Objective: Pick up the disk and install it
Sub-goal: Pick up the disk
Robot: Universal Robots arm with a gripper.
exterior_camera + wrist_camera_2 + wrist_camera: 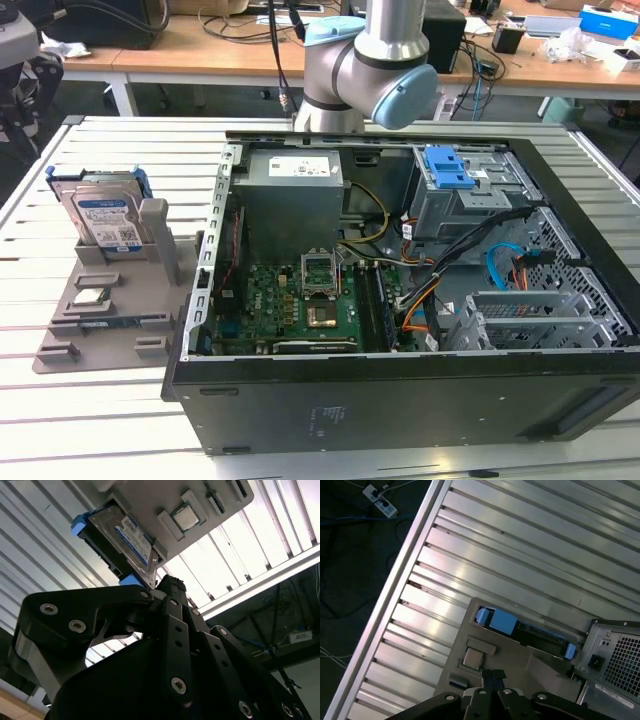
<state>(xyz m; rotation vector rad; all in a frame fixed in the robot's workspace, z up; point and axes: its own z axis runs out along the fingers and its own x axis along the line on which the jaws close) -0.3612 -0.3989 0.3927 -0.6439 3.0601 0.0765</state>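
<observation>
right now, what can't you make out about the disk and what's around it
Exterior view: lower part of the disk, hidden behind the grey holder.
Second wrist view: a corner of the disk's blue frame, partly behind the gripper.
First wrist view: the disk's label, since the disk is seen edge-on.
Exterior view: upper part of the arm, cut off by the top edge.

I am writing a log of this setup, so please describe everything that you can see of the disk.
The disk is a flat rectangular silver drive with a white-and-blue label and a blue plastic frame around its edges. It stands on edge, leaning back slightly, in the grey holder on the slatted table, at the exterior view's left of the open computer case. Only the holder touches it.
</observation>
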